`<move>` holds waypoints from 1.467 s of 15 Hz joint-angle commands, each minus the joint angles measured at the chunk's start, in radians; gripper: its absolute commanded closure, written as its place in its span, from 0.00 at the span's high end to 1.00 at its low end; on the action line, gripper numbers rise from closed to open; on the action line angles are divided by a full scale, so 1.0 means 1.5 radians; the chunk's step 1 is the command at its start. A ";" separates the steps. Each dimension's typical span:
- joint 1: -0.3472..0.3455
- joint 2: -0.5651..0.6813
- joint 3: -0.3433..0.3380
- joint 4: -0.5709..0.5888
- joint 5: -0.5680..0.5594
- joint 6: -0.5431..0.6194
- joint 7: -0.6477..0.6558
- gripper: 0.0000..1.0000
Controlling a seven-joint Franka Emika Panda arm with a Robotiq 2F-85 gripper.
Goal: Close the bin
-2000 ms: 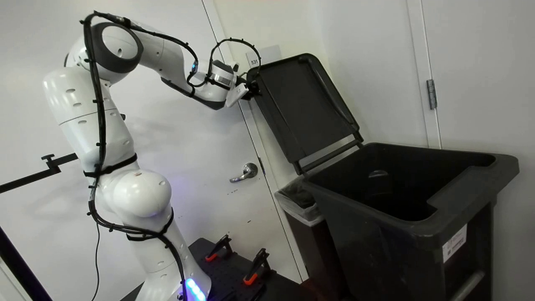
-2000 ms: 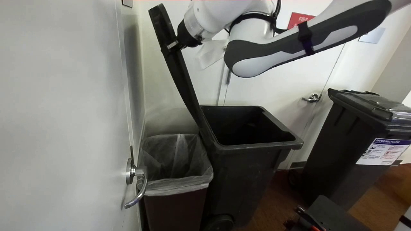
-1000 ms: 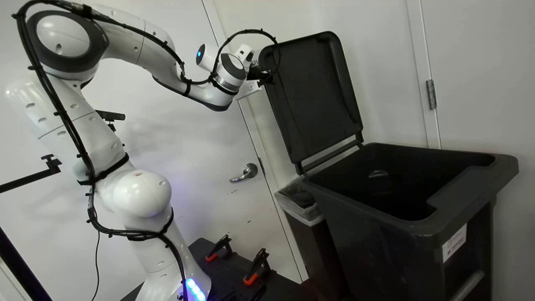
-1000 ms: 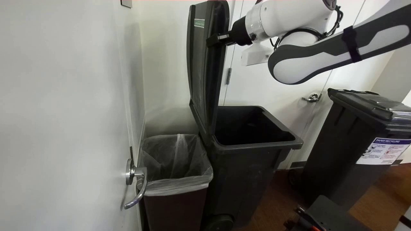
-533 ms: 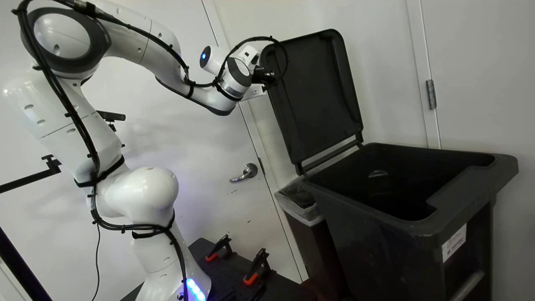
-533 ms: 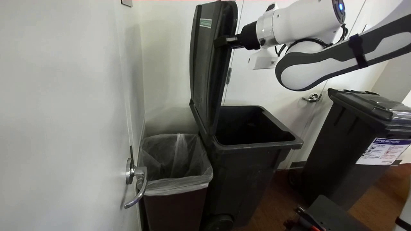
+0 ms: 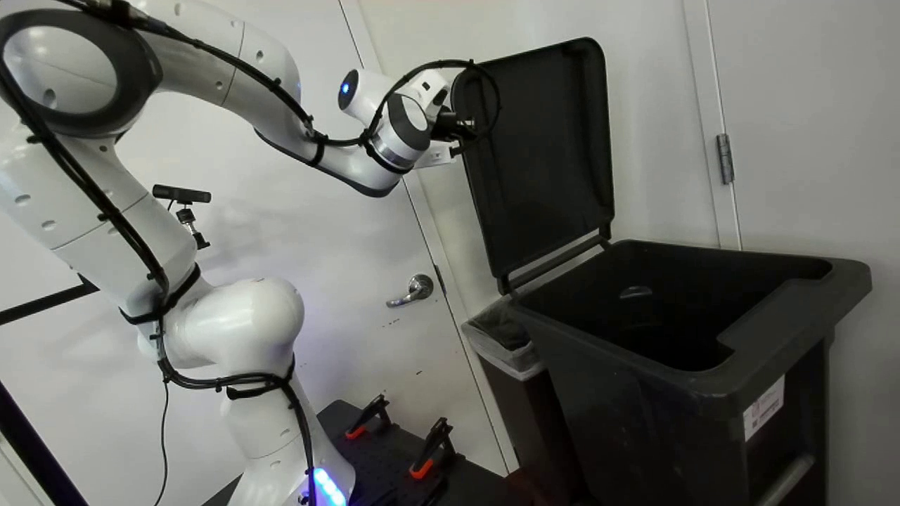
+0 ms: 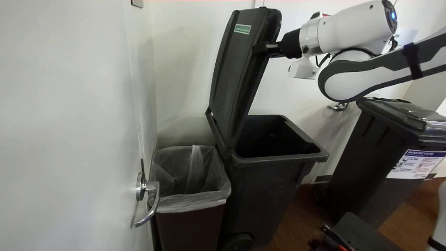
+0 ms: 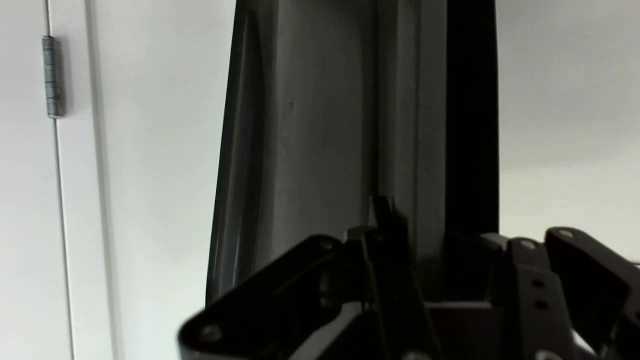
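Note:
The dark grey-black bin (image 7: 633,414) stands with its mouth open, also in an exterior view (image 8: 261,191). Its lid (image 7: 538,161) stands raised on its hinge, and in an exterior view the lid (image 8: 237,69) leans a little over the opening. A small green-white label (image 8: 243,29) shows on its outer face. My gripper (image 7: 460,133) is at the lid's side edge near the top, also in an exterior view (image 8: 266,48). In the wrist view my gripper (image 9: 431,240) has one finger on each side of the lid's rim (image 9: 417,125), shut on it. The fingertips are dark and partly hidden.
A small brown bin with a clear liner (image 8: 190,204) stands against the big bin. Another dark bin with a paper recycling sign (image 8: 366,167) stands farther right. A door handle (image 8: 150,202) juts out nearby. A black table (image 7: 394,457) with orange-tipped clamps is by the arm's base.
The lid has swung up from leaning back toward the wall and now tilts slightly over the opening. My gripper has moved with it, and the arm has drawn back.

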 commanded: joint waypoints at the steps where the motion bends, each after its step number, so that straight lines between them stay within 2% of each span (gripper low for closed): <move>1: 0.018 -0.052 -0.047 -0.020 -0.015 -0.014 -0.011 0.02; 9: 0.069 -0.081 -0.154 -0.036 -0.026 0.011 -0.011 0.02; 10: 0.050 -0.069 -0.133 -0.040 -0.020 0.006 0.000 0.10; 15: 0.058 -0.077 -0.145 -0.043 -0.021 0.006 0.000 0.10; 16: 0.058 -0.077 -0.145 -0.043 -0.021 0.006 0.000 0.02; 17: 0.055 -0.069 -0.149 -0.040 -0.018 0.019 0.002 0.02; 22: 0.056 -0.043 -0.206 -0.061 -0.009 0.110 0.001 0.02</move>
